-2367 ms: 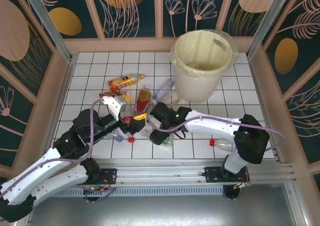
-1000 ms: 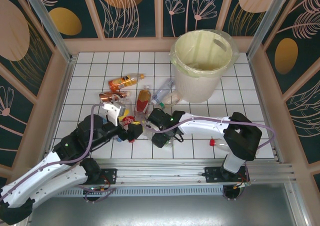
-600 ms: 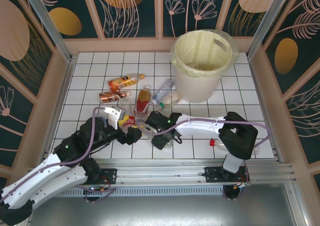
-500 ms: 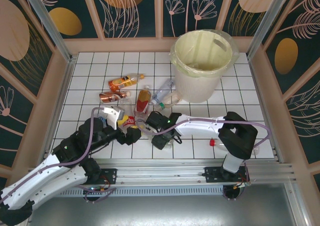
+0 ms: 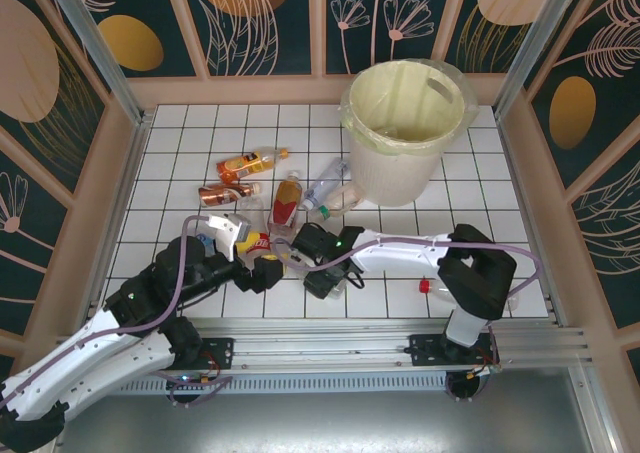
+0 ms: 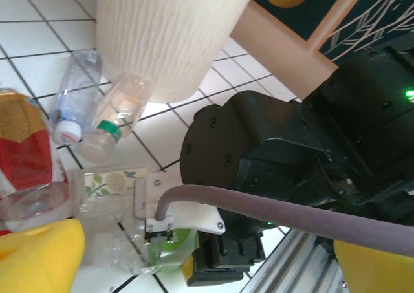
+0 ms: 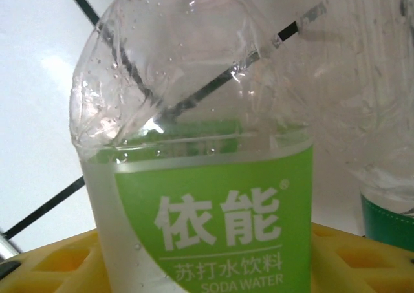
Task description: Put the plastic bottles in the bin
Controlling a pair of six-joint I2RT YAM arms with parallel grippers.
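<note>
Green-labelled bottle point(image 7: 200, 209) clamped in right end effector point(image 5: 325, 279) — arm stretched low leftward; left end effector point(image 5: 267, 269) spread apart, alongside.

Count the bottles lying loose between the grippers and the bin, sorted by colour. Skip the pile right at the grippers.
Orange-labelled bottle: 1
Brown bottle: 1
Red-labelled bottle: 1
Clear bottles beside the bin: 2
Total: 5

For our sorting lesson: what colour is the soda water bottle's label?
Light green label, best in right wrist view.
</note>
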